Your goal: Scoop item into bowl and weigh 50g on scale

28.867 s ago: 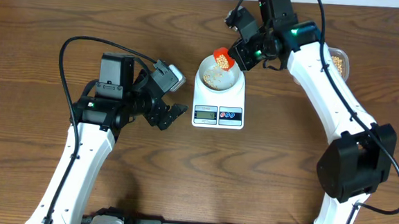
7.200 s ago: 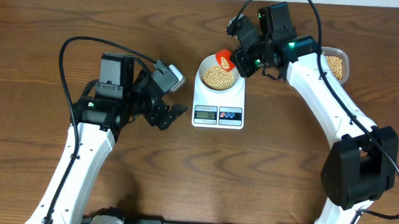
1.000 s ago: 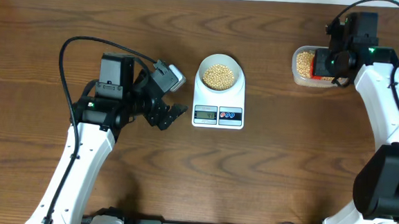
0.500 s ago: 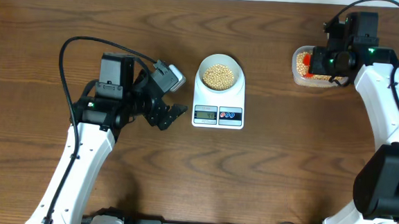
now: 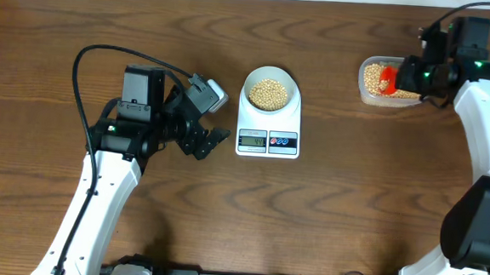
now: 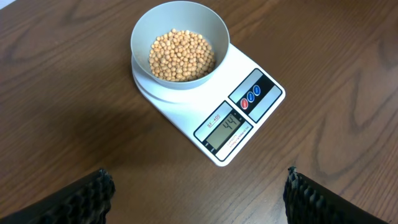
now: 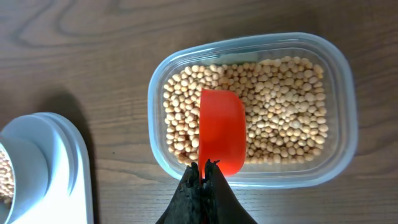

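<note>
Red glossy scoop [image 7: 221, 130], clenched in our right gripper [image 7: 204, 165], hangs over round tan beans [image 7: 280, 106] in clear tub [image 7: 346, 124]; left gripper [image 6: 198, 183] released.

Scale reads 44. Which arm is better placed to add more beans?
Right. The shut right gripper holds the red plastic scoop over the clear plastic tub of round tan beans; the left gripper stands open, empty.

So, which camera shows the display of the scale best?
The left wrist view: the scale sits close and its display reads 44. Overhead, the display is much smaller. The right wrist view catches only the scale's edge, no display.
</note>
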### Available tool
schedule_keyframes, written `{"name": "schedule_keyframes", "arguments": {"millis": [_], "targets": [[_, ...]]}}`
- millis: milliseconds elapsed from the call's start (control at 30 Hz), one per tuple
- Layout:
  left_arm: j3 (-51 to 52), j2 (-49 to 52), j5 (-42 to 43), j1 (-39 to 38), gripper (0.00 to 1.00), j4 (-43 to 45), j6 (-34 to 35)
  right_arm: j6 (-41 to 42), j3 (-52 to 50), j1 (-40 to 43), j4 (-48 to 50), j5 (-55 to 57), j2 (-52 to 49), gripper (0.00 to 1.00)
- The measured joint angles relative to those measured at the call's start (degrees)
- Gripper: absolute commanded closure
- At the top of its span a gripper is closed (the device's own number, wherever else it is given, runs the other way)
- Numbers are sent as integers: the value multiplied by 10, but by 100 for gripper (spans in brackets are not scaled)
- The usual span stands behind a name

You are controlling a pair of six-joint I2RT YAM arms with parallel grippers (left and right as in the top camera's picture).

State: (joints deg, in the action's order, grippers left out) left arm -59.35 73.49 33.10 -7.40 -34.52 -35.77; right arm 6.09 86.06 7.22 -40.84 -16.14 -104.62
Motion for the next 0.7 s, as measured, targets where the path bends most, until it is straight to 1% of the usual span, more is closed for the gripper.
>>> {"name": "schedule_keyframes", "arguments": {"millis": [333,700], "targets": [[0,0,0,0,11,0,0,3,0,27,0,-21,0,99],[0,0,0,0,10,0,0,-7,-16,27,9,-12,0,99]]}}
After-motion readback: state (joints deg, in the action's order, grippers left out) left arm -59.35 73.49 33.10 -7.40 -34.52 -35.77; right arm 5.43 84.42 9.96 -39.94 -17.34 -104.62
